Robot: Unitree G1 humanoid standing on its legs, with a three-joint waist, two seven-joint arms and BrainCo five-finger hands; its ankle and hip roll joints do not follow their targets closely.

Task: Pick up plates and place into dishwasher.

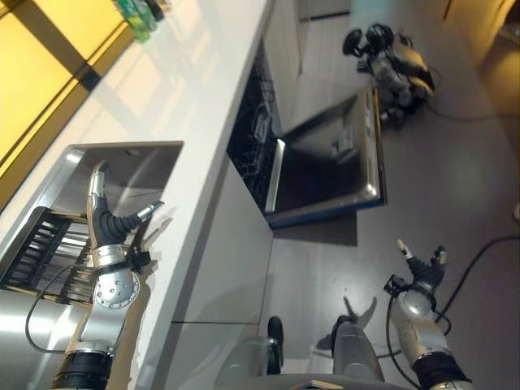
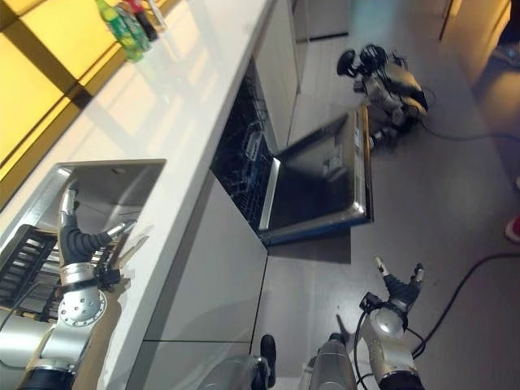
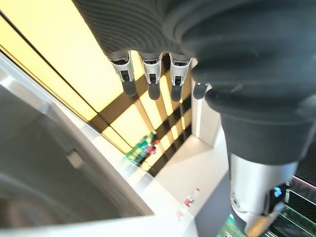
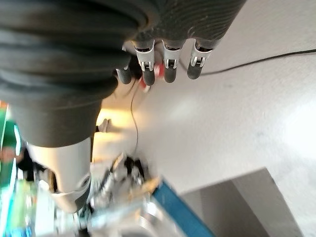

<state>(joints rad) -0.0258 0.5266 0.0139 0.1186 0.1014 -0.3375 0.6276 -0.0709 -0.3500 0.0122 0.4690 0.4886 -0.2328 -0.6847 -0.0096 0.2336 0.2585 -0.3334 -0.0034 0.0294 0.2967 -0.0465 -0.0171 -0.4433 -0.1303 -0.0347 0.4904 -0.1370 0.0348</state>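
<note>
My left hand [image 1: 111, 225] hovers over the steel sink [image 1: 154, 166] at the left, fingers straight and spread, holding nothing. Its wrist view shows straight fingers [image 3: 152, 74] above the sink basin [image 3: 39, 148]. A dark slatted dish rack [image 1: 36, 248] sits beside the sink, just left of that hand; I cannot make out plates in it. The dishwasher [image 1: 253, 138] stands open under the counter, its door [image 1: 329, 162] folded down over the floor. My right hand [image 1: 420, 272] hangs low over the floor at the lower right, open and empty, its fingers [image 4: 168, 64] straight.
A long white counter [image 1: 203, 73] runs from the sink to the far end, with green bottles [image 2: 122, 24] on it. Another machine with dark wheels [image 1: 390, 61] lies on the grey floor beyond the dishwasher door. A red object [image 2: 513, 229] shows at the right edge.
</note>
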